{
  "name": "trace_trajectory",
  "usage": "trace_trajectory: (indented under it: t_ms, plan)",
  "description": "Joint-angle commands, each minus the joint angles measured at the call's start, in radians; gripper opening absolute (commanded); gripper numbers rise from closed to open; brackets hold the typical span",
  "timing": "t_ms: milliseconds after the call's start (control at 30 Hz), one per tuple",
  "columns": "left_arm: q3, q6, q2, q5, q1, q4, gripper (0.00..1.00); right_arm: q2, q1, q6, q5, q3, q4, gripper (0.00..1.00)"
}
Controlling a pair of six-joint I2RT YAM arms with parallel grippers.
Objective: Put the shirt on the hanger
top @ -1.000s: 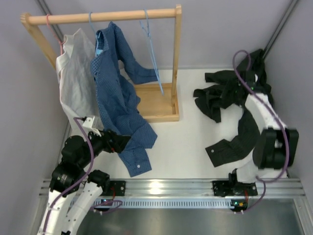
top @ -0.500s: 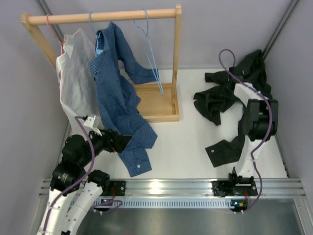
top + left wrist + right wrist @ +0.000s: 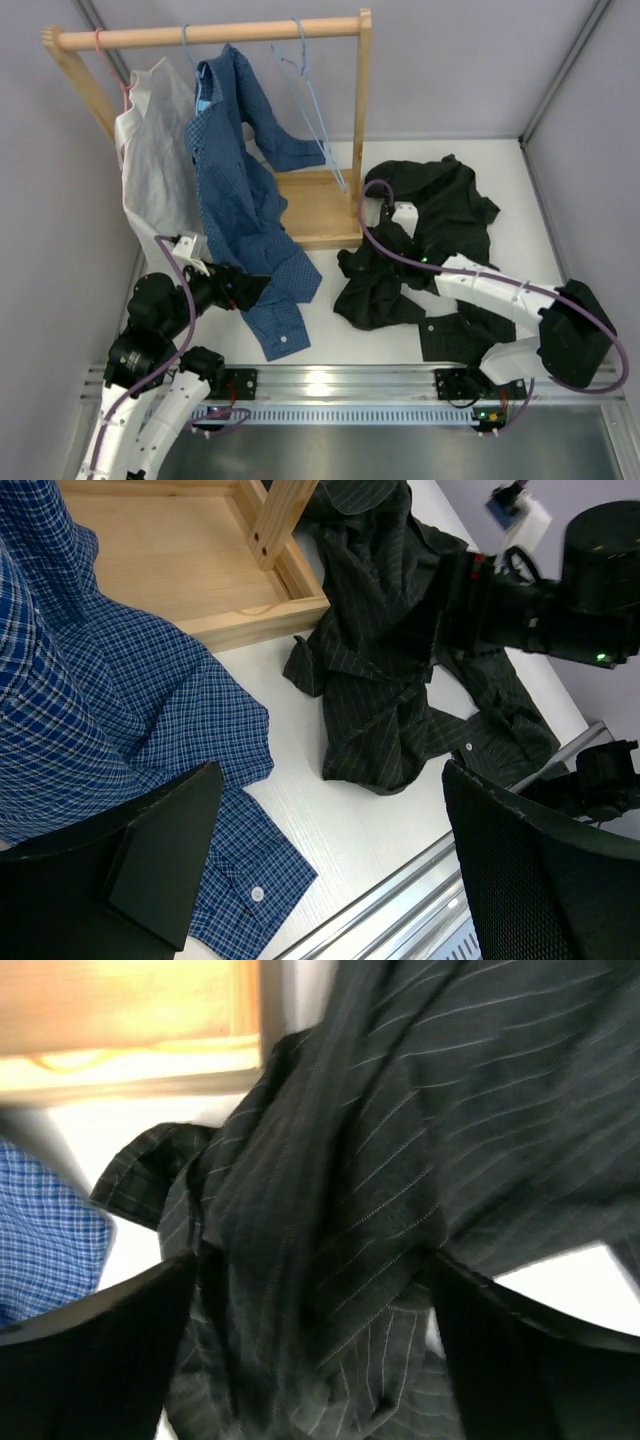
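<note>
- Top external: black shirt lies crumpled on the table, just beside the base of the wooden rack. It's on nothing yet. The light-blue hanger hangs bare from the rack rail, up and left of the heap.
- R gripper sits over the rack-side part of the heap. Wrist view: fingers well apart w/ a ridge of pinstripe cloth between them. The cloth doesn't look pinched, so holding nothing afaict.
- L gripper gapes wide, empty, high above the blue shirt cuff, well apart from the black shirt.
- Step, my read: positioning the shirt near the hanger and sorting out a grip. Hanging not begun.
- Next prob calls for finding a collar or shoulder in the heap (can't pick one out), pinching it and lifting. The other arm would steady the hanger so a shoulder slips over the wire end.
</note>
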Motion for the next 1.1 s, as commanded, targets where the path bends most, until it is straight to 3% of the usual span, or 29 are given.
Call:
trace_trajectory:
  t_ms: [0, 100, 133, 233, 367, 500, 667, 767, 900, 933, 1000, 1067]
  plan:
    - [-0.003, 0.016, 0.017, 0.008, 0.006, 0.055, 0.94, -0.166, -0.012, 0.017, 0.094, 0.017, -0.025, 1.0]
    - [-0.005, 0.013, 0.014, 0.004, 0.009, 0.057, 0.94, -0.341, -0.151, -0.099, -0.011, 0.006, -0.068, 0.99]
    - [-0.005, 0.011, 0.013, 0.001, 0.009, 0.055, 0.94, -0.36, -0.295, -0.165, -0.068, 0.006, -0.067, 0.99]
    - [-0.007, 0.01, 0.017, -0.001, 0.011, 0.055, 0.94, -0.31, -0.568, -0.25, -0.275, 0.075, -0.067, 1.0]
    - [-0.007, 0.007, 0.017, -0.009, 0.009, 0.054, 0.93, -0.05, -0.725, -0.317, -0.433, 0.23, -0.02, 0.98]
    - [-0.008, 0.007, 0.011, -0.007, 0.009, 0.055, 0.93, 0.241, -0.849, -0.292, -0.688, 0.481, 0.071, 0.94]
    - [-0.007, 0.013, 0.02, 0.002, 0.009, 0.055, 0.93, 0.587, -0.855, -0.285, -0.722, 0.748, 0.077, 0.9]
    - [-0.007, 0.014, 0.027, 0.004, 0.011, 0.055, 0.93, 0.71, -0.853, -0.279, -0.731, 0.848, 0.079, 0.72]
    - [-0.005, 0.016, 0.037, 0.008, 0.011, 0.055, 0.93, 0.72, -0.839, -0.293, -0.746, 0.845, 0.157, 0.57]
    - [-0.005, 0.017, 0.045, 0.014, 0.011, 0.057, 0.93, 0.706, -0.838, -0.294, -0.749, 0.83, 0.175, 0.3]
    - [-0.005, 0.019, 0.051, 0.022, 0.014, 0.057, 0.93, 0.627, -0.836, -0.281, -0.759, 0.751, 0.22, 0.04]
    - [-0.005, 0.022, 0.056, 0.03, 0.015, 0.057, 0.93, 0.505, -0.836, -0.279, -0.755, 0.681, 0.273, 0.0]
